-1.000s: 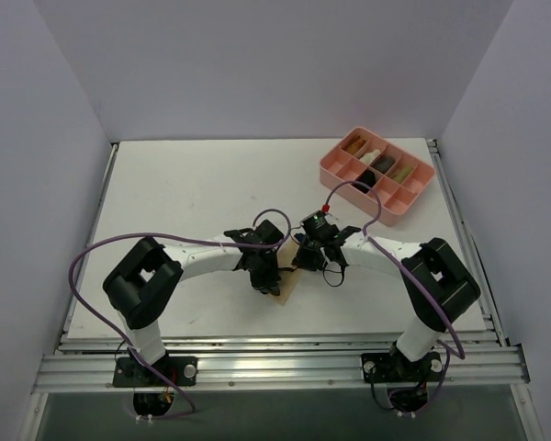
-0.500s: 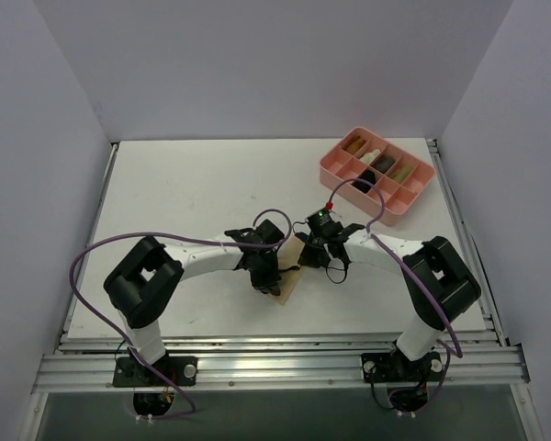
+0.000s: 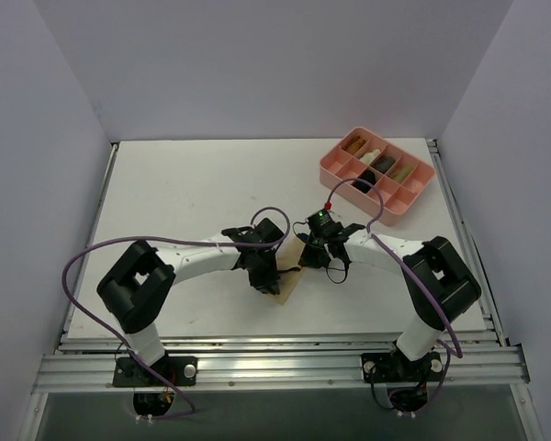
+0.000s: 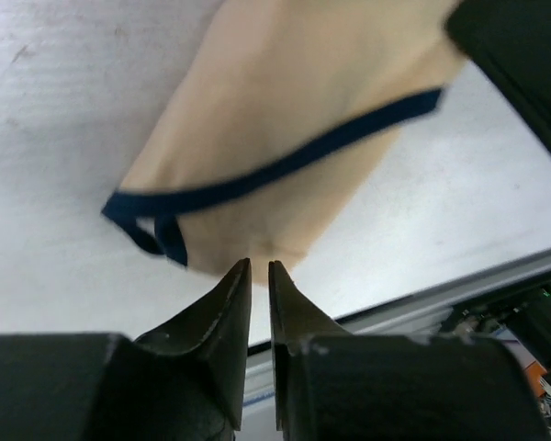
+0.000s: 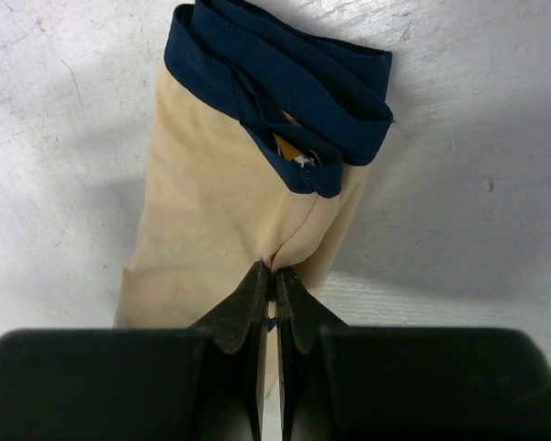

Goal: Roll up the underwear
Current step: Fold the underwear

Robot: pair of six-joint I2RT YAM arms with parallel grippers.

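Note:
The underwear [image 3: 289, 278] is a tan cloth with dark blue-black trim, lying folded on the white table between the two arms. In the right wrist view it [image 5: 220, 202] is a narrow folded strip with the trim bunched at its far end. My right gripper [image 5: 274, 271] is shut on a pucker of tan cloth toward its far end; it also shows in the top view [image 3: 310, 255]. My left gripper [image 4: 259, 266] has its jaws nearly together at the cloth's [image 4: 285, 119] near edge; it also shows in the top view [image 3: 266, 280].
A pink divided tray [image 3: 329, 170] with dark and cream rolled cloths stands at the back right. The table's metal front rail [image 3: 285, 367] runs just near the arms' bases. Purple cables loop over both arms.
My right gripper has shifted slightly left and turned while holding the cloth's far end. The left arm's elbow has moved a little left; its gripper stays at the cloth.

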